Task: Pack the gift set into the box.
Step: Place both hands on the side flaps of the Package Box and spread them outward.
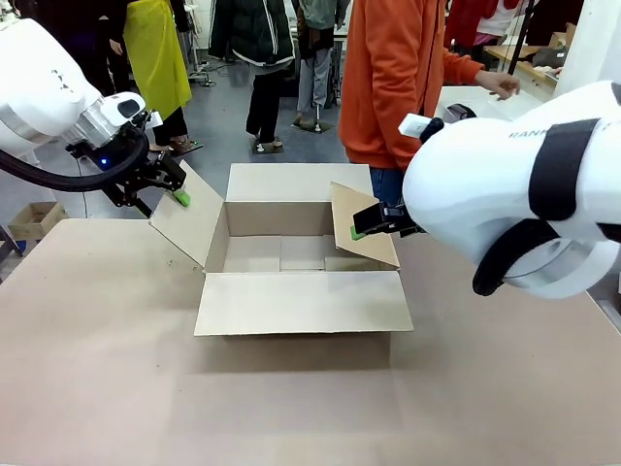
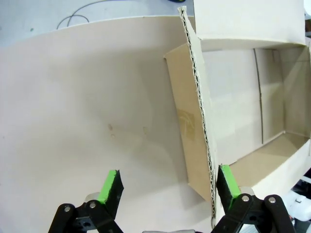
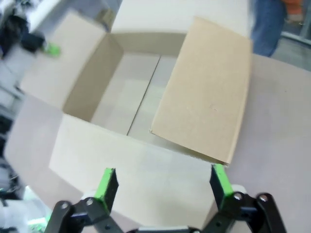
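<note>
Left gripper (image 2: 168,174) and right gripper (image 3: 164,172), wide open and empty, seemingly nudge the box (image 1: 301,303); its 2 side flaps (image 1: 189,225) should be pushed fully outward.

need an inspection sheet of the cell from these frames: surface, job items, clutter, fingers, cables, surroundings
surface: tan table, plain covering.
job's things: box open mid-table, near and far flaps folded out; left flap and right flap standing tilted; bare bottom shows.
clutter: nothing seen.
grippers: left gripper open, fingers straddling the left flap's edge; right gripper open at the right flap, contact unclear.
cables: black cable looping under the left arm.
surroundings: person in orange top at the far side; small carton on the floor.
</note>
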You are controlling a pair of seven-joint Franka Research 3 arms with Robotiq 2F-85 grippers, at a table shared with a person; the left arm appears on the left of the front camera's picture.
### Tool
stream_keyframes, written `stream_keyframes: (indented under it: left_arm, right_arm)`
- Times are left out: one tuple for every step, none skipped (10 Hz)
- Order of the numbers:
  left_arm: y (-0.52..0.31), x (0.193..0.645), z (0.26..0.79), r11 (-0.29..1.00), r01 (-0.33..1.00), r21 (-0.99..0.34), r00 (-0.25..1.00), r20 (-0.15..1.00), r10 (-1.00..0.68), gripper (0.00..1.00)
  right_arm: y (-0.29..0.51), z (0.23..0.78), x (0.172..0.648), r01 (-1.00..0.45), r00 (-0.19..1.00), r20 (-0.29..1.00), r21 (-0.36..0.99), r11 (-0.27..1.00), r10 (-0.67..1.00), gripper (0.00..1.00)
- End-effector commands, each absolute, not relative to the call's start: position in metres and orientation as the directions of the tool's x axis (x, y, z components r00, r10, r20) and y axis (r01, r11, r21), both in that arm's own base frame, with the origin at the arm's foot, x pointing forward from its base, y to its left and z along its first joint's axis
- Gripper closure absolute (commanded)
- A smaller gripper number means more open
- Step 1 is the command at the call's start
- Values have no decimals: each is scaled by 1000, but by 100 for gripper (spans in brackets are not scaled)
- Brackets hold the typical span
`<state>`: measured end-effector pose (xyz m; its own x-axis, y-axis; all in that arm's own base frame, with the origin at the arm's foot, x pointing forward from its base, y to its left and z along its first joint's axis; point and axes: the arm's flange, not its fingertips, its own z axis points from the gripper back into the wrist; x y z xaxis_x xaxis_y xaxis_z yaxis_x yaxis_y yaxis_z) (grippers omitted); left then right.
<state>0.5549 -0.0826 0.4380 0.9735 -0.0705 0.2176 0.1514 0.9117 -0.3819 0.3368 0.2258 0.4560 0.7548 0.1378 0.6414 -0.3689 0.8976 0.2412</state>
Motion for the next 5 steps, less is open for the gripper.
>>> stream_keyframes:
  left_arm:
    - [-85,554,437,918,140,-370,975,214,-62,0]
    - [-85,554,437,918,140,-370,975,214,-62,0]
    - [-85,554,437,918,140,-370,975,214,-62,0]
    - [-85,554,437,918,140,-370,975,214,-62,0]
    - [-85,554,437,918,140,-370,975,214,-62,0]
  right_arm:
    - [253,500,363,-424,804,533,201,883,264,0]
    - [269,523,387,-382,868,406,180,907,285,0]
    - [287,540,411,-348,911,275,110,931,308,0]
    - [307,543,423,-342,912,252,35,939,322,0]
    - [322,535,425,-318,908,278,-35,947,315,0]
